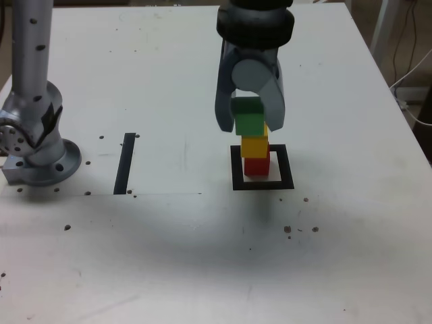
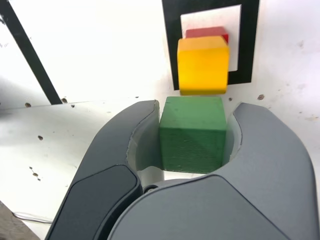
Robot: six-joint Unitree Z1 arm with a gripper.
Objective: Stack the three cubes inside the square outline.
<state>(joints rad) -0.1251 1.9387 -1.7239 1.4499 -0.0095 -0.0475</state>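
Both grey fingers (image 2: 125, 150) pinch the matte green cube (image 2: 192, 134) just above the yellow cube (image 2: 203, 65), which sits on the red cube (image 1: 256, 165) inside the black tape square outline (image 1: 262, 184); only placing and releasing remain.

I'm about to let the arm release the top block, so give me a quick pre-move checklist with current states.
1. Gripper shut on green cube: ok.
2. Yellow cube sits on red cube: ok.
3. Red cube inside square outline: ok.
4. Green cube centred over yellow: not ok, it sits a little toward the exterior view's left.
5. Green cube resting on yellow: cannot tell.
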